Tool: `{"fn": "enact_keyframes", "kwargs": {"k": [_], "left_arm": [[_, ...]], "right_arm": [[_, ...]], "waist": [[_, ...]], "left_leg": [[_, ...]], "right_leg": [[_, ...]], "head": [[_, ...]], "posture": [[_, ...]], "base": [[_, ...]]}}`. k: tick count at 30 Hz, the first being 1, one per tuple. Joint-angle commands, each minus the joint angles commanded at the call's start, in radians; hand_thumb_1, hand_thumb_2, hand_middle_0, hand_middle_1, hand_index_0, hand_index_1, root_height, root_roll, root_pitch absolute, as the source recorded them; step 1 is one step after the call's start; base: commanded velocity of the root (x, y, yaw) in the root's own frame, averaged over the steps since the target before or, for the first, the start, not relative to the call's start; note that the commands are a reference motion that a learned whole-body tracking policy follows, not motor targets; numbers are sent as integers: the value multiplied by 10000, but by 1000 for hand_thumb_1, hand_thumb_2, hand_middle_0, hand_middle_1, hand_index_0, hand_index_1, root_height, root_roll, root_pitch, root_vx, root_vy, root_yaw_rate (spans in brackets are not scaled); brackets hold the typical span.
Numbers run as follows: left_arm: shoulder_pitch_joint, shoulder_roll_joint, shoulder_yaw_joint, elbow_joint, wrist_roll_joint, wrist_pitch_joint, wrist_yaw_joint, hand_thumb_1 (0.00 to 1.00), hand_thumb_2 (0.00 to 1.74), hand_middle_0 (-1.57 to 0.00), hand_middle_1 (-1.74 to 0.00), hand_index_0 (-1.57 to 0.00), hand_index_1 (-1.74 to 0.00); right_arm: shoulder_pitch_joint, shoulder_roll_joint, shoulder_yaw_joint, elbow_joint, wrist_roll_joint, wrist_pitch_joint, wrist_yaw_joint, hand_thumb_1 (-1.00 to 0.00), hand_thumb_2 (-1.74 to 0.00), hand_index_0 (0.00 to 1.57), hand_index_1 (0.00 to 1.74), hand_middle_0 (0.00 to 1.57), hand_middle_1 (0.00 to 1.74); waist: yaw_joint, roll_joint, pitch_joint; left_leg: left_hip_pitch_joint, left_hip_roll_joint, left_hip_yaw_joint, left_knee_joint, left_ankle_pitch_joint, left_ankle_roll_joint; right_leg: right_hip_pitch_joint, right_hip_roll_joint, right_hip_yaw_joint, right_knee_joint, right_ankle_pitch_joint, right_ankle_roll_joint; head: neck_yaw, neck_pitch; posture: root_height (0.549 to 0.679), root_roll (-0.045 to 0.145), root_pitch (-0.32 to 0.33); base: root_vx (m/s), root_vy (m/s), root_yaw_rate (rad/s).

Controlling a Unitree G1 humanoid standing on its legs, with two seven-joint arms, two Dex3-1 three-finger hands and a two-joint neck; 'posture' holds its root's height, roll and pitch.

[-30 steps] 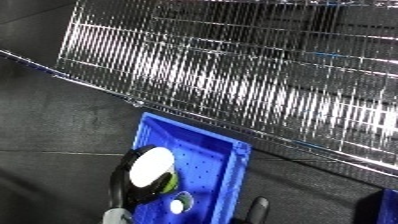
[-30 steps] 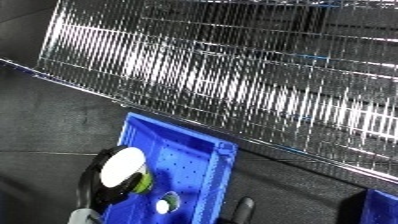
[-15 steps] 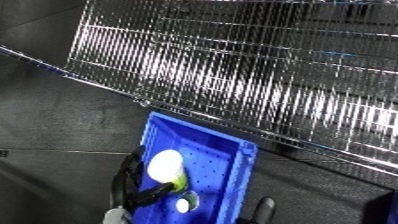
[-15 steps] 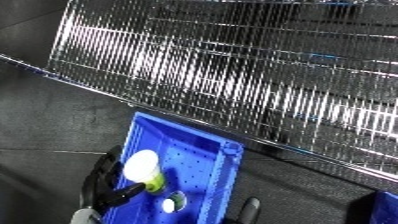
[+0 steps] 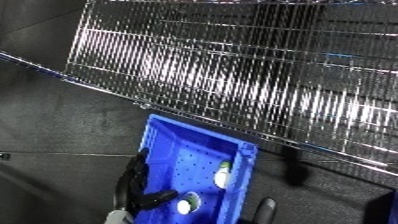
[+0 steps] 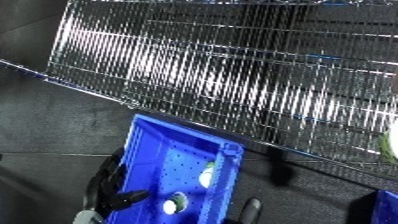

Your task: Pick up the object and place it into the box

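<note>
Released since half a second ago, the white and green object (image 5: 223,176) no longer sits in the left hand (image 5: 138,186); it lies inside the blue bin (image 5: 160,145) against the bin's right wall. That hand is empty, its fingers spread apart and relaxed along the bin's left rim, thumb (image 5: 160,197) reaching over the perforated floor. A second small white and green item (image 5: 187,204) rests near the thumb tip. Behind the bin a wire rack (image 5: 266,75) lies on the dark worktop (image 5: 53,120).
</note>
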Motion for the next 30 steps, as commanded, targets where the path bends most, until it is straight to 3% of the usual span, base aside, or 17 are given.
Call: {"fn": "enact_keyframes", "kwargs": {"k": [7,14,16,17,24,30], "left_arm": [[5,-131,-384,-247,498,62,-321,0,0,0,0,0,0],[-25,-257,-1011,-407,1222,679,-363,0,0,0,0,0,0],[-20,-293,-1150,-380,1297,909,-599,100,174,-157,-174,-157,-174],[-18,-312,-1221,-363,1331,1033,-741,150,261,-235,-261,-235,-261],[-80,-439,-1703,-184,1563,1457,-1115,150,261,-235,-261,-235,-261],[-88,-473,-1854,-277,1411,1592,-1016,150,261,-235,-261,-235,-261]], "right_arm": [[-171,-54,-14,-54,-104,127,-182,0,0,0,0,0,0],[-423,-141,-40,-115,-166,176,-368,0,0,0,0,0,0],[-511,-180,-70,-112,-192,150,-405,0,0,0,0,0,0],[-559,-205,-95,-104,-201,115,-426,0,0,0,0,0,0],[-881,-466,-228,-125,-434,-50,-558,0,0,0,0,0,0],[-958,-625,-279,-266,-795,-138,-493,0,0,0,0,0,0]], "waist": [[-74,140,0],[-186,289,0],[-238,342,0],[-269,383,0],[-537,782,0],[-739,943,0]], "left_leg": [[-10,26,114,16,-9,-12],[-80,49,209,164,-48,-11],[-66,66,238,161,-42,-4],[-58,75,254,145,-26,-3],[78,151,384,-111,166,-19],[177,185,468,-230,215,-31]], "right_leg": [[-66,35,77,-102,162,65],[-193,65,201,-102,348,134],[-209,77,251,-144,417,152],[-218,81,277,-160,447,161],[-292,52,428,-161,542,204],[-356,19,489,-80,560,212]], "head": [[1406,39],[3634,9],[4428,22],[4882,16],[6897,105],[7884,192]], "posture": [[648,34,78],[648,32,78],[648,32,78],[648,32,78],[648,33,76],[647,35,73]], "base": [[-26,9,-97],[-28,1,-77],[-28,-11,-79],[-38,-13,-71],[-40,35,-95],[-32,40,-134]]}}
